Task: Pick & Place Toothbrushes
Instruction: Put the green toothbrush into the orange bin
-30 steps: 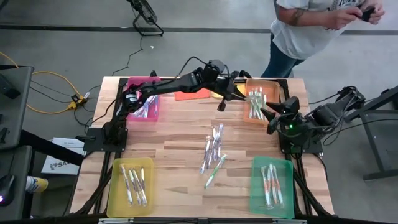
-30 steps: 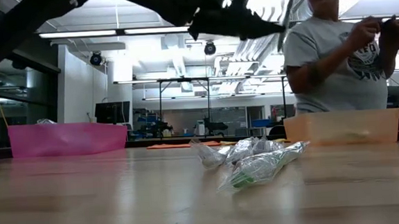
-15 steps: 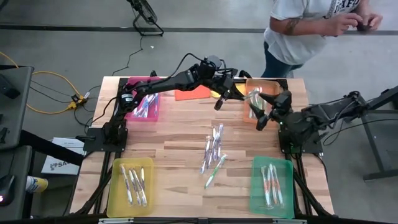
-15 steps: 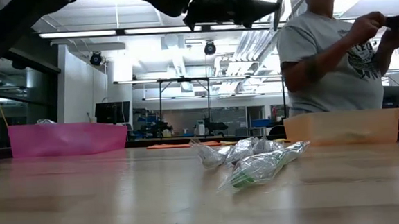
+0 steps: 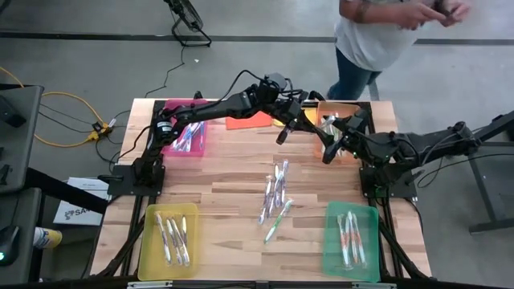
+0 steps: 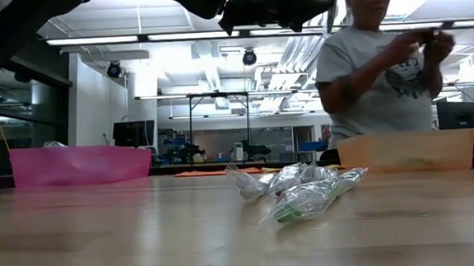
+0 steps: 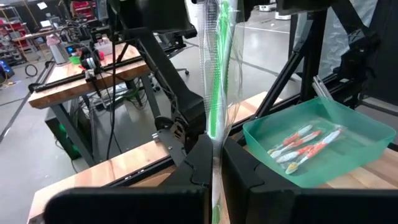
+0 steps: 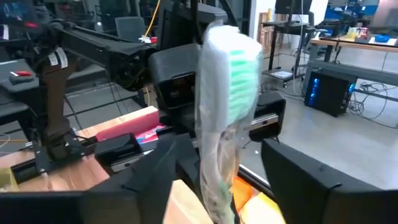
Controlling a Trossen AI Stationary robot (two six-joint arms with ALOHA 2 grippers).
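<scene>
My left gripper is high over the table's far middle and is shut on a green-and-white toothbrush in a clear wrapper. My right gripper is open. It has come in from the right, and its fingers stand on either side of the toothbrush's bristle end. I see no touch there. Several more wrapped toothbrushes lie in a loose pile on the table's middle. Others lie in the pink, yellow, green and orange trays. My left gripper pinches the wrapped toothbrush between its two fingers at the lower handle, and a short stub of wrapper runs on below them. The fingers come level from the table's left and lie across the stick. The toothbrush stands upright, lifted clear of the table.
An orange cloth and a yellow cloth lie flat at the far edge, between the pink and orange trays. A person stands beyond the far edge. Bare wood lies around the middle pile.
My right gripper has travelled toward the table's left and far edge, in to the toothbrush held by my left gripper. My left gripper has risen slightly and then held still. The person beyond the table has stepped toward the left.
</scene>
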